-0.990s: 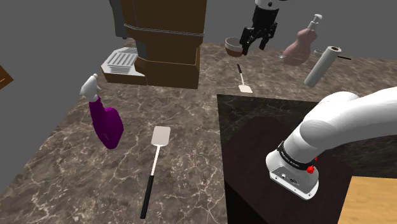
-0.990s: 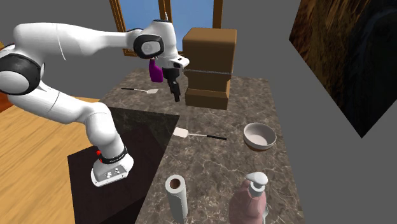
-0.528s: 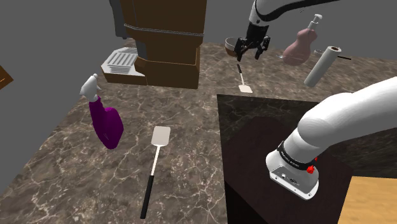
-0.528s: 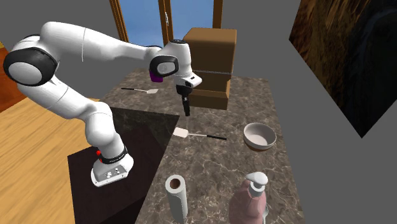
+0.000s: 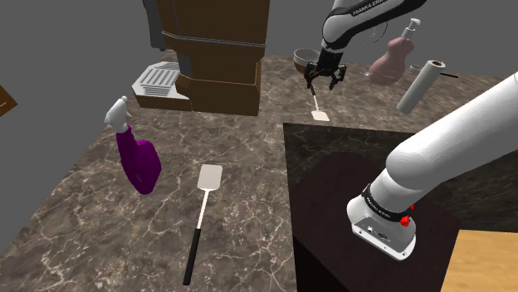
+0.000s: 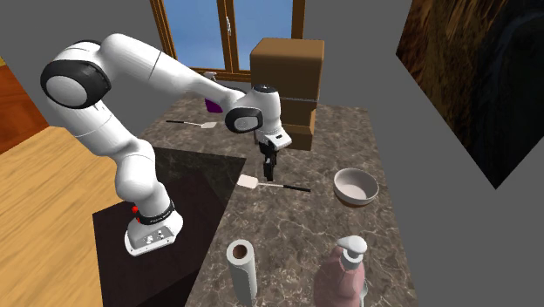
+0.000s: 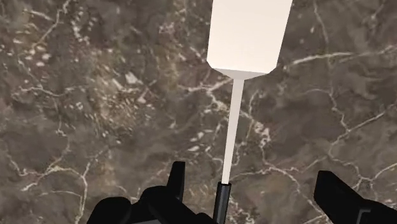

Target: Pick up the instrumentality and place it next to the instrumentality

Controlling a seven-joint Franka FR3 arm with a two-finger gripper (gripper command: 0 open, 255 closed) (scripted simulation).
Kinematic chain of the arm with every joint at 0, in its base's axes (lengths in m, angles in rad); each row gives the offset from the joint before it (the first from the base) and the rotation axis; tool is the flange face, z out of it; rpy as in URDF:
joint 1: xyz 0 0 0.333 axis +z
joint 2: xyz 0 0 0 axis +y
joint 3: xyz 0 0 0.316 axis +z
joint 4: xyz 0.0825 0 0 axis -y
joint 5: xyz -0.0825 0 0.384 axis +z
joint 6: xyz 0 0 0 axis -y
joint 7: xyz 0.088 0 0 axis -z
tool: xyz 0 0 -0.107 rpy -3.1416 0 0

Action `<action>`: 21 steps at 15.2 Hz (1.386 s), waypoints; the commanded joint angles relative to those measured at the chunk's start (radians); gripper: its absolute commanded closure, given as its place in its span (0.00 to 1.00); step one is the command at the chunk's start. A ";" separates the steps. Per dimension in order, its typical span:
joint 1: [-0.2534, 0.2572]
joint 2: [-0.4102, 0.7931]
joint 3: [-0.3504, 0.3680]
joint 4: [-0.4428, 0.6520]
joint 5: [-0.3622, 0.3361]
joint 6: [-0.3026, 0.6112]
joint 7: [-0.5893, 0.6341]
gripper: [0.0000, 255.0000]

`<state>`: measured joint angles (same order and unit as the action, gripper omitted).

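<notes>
hanging the gripper (image 5: 322,76) just over the spatula (image 5: 318,106) near the counter's (image 5: 241,143) far edge, straddling its handle with fingers (image 7: 177,179) wide apart, not touching it

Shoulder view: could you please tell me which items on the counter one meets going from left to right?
Purple spray bottle → near spatula → far spatula → pink soap dispenser → paper towel roll.

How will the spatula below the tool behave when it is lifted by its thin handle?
The spatula looks thin and probably light. Gripped on its narrow dark handle, the wide blade may swing down. Lying flat, it should not roll.
</notes>
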<state>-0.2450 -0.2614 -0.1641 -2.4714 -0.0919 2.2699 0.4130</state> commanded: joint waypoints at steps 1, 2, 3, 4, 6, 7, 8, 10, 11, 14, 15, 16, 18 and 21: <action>-0.010 0.040 -0.010 -0.004 0.007 0.047 0.020 0.00; -0.010 0.049 -0.011 -0.009 0.008 0.062 0.019 0.00; -0.010 0.059 -0.012 -0.014 0.009 0.077 0.018 0.00; -0.010 0.069 -0.013 -0.020 0.010 0.092 0.018 0.00; -0.009 0.089 -0.015 -0.029 0.012 0.122 0.015 0.00; -0.009 0.100 -0.016 -0.033 0.014 0.137 0.014 0.00; -0.009 0.117 -0.018 -0.040 0.016 0.160 0.012 0.00; -0.009 0.117 -0.018 -0.040 0.016 0.160 0.012 0.00; -0.009 0.117 -0.018 -0.040 0.016 0.160 0.012 0.00; -0.009 0.117 -0.018 -0.040 0.016 0.160 0.012 0.00; -0.009 0.117 -0.018 -0.040 0.016 0.160 0.012 0.00; -0.009 0.117 -0.018 -0.040 0.016 0.160 0.012 0.00; -0.009 0.117 -0.018 -0.040 0.016 0.160 0.012 1.00; -0.009 0.117 -0.018 -0.040 0.016 0.160 0.012 1.00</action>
<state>-0.2540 -0.1443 -0.1816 -2.5112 -0.0758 2.4298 0.4253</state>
